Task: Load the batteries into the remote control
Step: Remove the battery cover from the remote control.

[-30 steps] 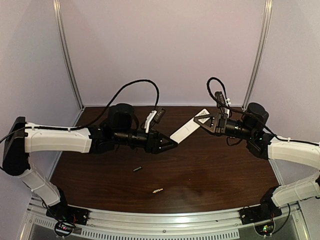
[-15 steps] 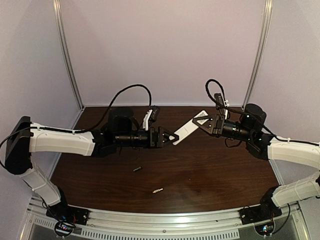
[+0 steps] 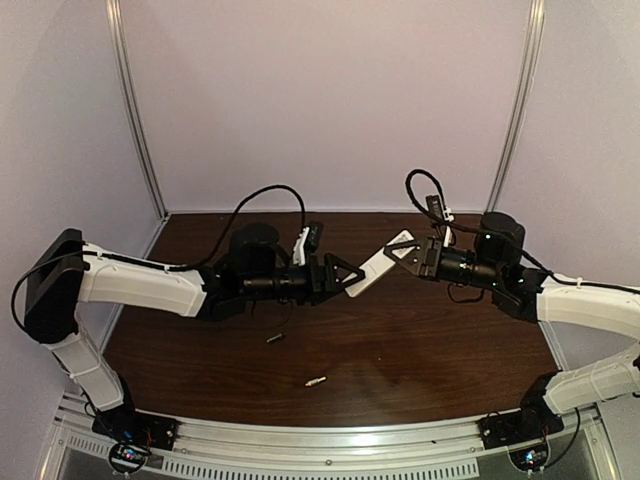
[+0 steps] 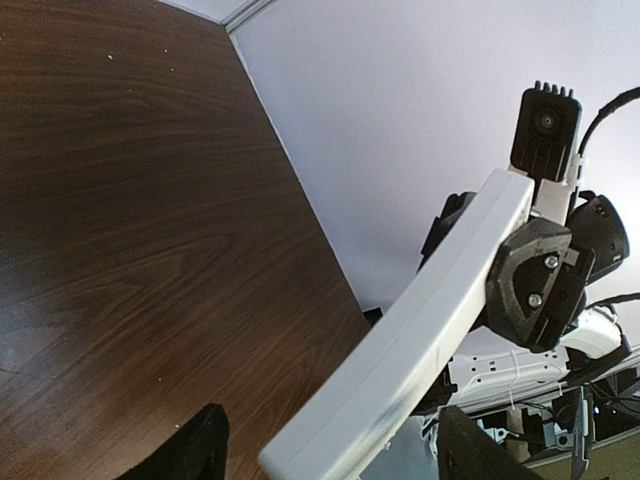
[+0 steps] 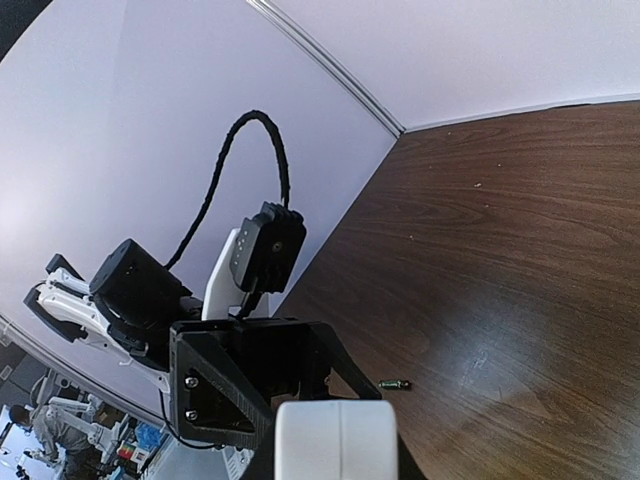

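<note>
pinching the slim white plastic remote control [image 3: 371, 267], the right end effector [image 3: 401, 252] held it aloft; the left end effector [image 3: 348, 278] stood spread round its other end, fingers [image 4: 200, 452] cropped.

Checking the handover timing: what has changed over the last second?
The left gripper opened and shifted toward the remote control, its open jaws now straddling its free end. The right gripper kept its grip on the other end. The dark battery and the silvery battery lie unmoved on the table.
</note>
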Available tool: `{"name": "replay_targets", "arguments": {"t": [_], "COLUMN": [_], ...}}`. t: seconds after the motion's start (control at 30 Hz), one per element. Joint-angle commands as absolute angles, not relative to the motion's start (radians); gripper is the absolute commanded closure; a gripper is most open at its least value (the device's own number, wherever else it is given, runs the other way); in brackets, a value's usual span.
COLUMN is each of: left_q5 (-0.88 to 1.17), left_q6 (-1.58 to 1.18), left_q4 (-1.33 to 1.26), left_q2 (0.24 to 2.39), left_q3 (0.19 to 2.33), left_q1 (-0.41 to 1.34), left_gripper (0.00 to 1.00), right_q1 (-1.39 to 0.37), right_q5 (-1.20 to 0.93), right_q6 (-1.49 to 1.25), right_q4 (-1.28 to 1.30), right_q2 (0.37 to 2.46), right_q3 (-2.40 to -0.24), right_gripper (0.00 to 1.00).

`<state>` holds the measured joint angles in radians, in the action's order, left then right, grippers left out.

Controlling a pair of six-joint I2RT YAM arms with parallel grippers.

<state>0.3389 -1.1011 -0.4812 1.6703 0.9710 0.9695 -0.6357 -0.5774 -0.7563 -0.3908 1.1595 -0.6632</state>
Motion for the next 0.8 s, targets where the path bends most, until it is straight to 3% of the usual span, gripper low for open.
{"name": "replay_targets", "arguments": {"t": [0.0, 0.1, 0.4, 0.6, 0.77], "left_q5": [0.322, 0.326, 0.305, 0.296, 0.287], "left_q6": [-1.147, -1.153, -1.16, -1.183, -1.192], "left_q4": [-0.582, -0.58, -0.562, -0.583, -0.56], "left_q2": [1.697, 1.717, 1.743, 1.75, 1.755], "left_q3": [0.991, 1.008, 1.03, 1.028, 1.023], "left_q1": [0.977, 0.98, 0.985, 0.986, 0.986], "left_gripper": [0.22, 0.18, 0.2, 0.15, 0.24], "right_q1": [-0.649, -0.655, -0.665, -0.675, -0.678], "right_q5": [-0.534, -0.527, -0.525, -0.522, -0.515], "right_q6": [-0.721, -0.717, -0.715, -0.713, -0.712], "right_q4": [-0.385, -0.386, -0.387, -0.395, -0.394], "right_q2": [1.144, 1.146, 1.157, 1.167, 1.16], "right_q3": [-0.677, -0.677, -0.684, -0.683, -0.685], "right_gripper": [1.0, 1.0, 1.0, 1.0, 1.0]}}
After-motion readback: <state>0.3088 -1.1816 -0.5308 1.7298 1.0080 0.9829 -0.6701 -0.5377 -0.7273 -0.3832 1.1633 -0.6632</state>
